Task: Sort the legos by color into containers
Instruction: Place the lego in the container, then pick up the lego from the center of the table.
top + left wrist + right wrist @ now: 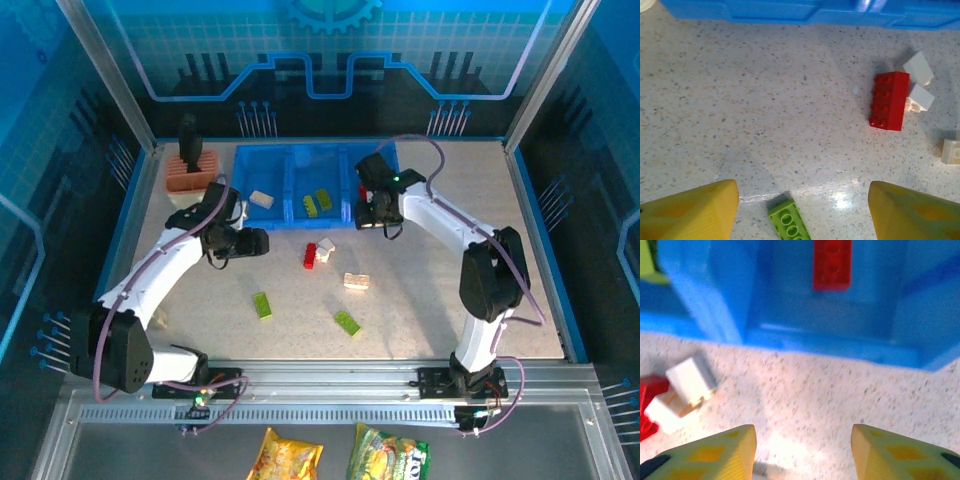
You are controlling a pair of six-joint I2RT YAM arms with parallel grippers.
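Nearest the arm bases, two lime-green legos [262,305] lie loose on the tabletop [430,300]. A cream lego [356,281] lies beyond them, then a red lego [889,100] touching two white legos [917,67]. The left end effector [805,200] and right end effector [802,440] hang released, empty. Farthest, the blue tray [262,170] holds cream, green and red bricks in separate compartments.

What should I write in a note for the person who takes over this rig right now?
Left gripper: open, empty, near a loose green brick on the table.
Right gripper: open, empty, at the tray's front wall.
Done: sorted cream brick in the left compartment, sorted green bricks in the middle, sorted red brick in the right.
Left: loose red brick, three loose cream bricks, two green bricks.
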